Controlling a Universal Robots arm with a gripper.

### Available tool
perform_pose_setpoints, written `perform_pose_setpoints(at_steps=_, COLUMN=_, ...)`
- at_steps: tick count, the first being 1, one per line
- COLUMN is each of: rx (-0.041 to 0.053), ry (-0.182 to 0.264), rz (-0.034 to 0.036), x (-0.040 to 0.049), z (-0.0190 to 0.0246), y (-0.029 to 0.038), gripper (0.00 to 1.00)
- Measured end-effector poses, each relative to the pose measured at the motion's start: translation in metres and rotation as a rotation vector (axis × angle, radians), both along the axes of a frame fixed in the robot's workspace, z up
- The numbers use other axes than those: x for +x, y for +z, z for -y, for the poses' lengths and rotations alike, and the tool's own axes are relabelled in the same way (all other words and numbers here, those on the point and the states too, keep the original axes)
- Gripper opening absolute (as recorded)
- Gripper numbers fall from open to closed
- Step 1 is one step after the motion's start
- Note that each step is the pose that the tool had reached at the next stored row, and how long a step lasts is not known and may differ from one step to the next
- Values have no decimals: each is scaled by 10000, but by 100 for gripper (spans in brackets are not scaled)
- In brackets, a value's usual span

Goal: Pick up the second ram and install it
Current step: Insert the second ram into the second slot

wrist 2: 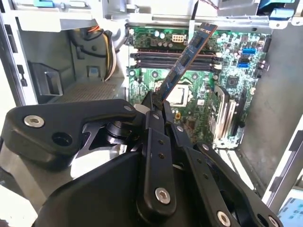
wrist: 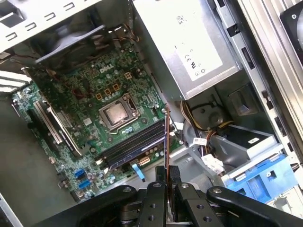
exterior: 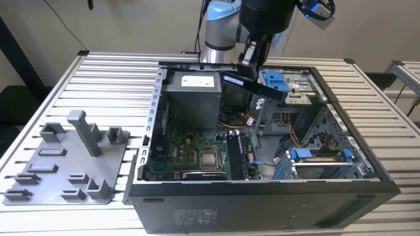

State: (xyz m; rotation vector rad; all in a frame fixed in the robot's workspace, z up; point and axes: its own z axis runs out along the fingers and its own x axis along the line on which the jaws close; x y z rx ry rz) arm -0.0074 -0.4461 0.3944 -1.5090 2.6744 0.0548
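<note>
Second ram (exterior: 255, 86) is hanging tilted over the open case (exterior: 262, 211), well above the motherboard (wrist 2: 189, 90). My gripper (wrist 2: 156, 103) is clamping tight near the middle, pads on the flat faces. Judging it light, stiff, thin and fragile, so I'm keeping off the contact edge.

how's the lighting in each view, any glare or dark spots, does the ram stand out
Exterior view: table evenly lit, inside of the case shaded, the second ram dark above it. Second wrist view: black pincer is near silhouette with a blown-out white patch behind it; the second ram is well lit over the motherboard. First wrist view: power supply face glares pale.
</note>
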Motion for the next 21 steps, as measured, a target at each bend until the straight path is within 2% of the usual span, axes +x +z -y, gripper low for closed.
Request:
perform_pose_setpoints(at_steps=9, rx=-49, ry=-714, rz=0, x=0, z=6, y=-1, gripper=14)
perform_pose_setpoints(at_steps=21, rx=-169, ry=-1768, rz=1, x=0, z=7, y=0, gripper=14)
